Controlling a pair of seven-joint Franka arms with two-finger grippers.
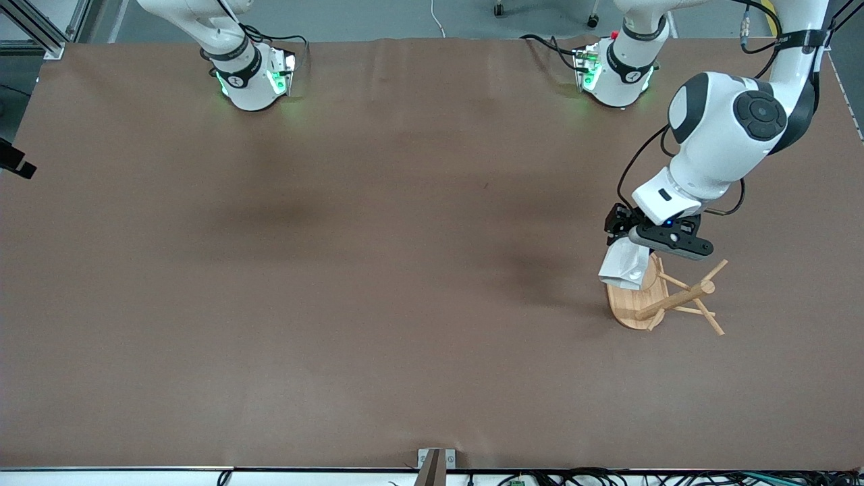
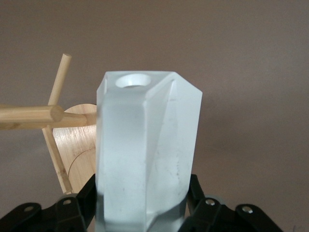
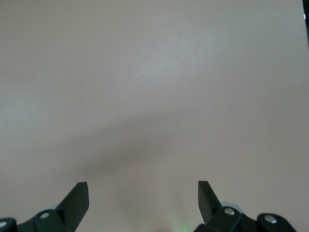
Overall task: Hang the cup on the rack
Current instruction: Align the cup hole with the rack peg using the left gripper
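front view: the left gripper, jaws pinching the small white faceted cup, hangs over the oval base of the light bamboo mug-tree rack on the brown counter toward the left arm's end. the right gripper waits, jaws spread over bare counter.

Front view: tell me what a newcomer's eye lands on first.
The left claw holds the white cup over the rack, which stands toward the left arm's end of the table. The right claw waits open over bare tabletop.
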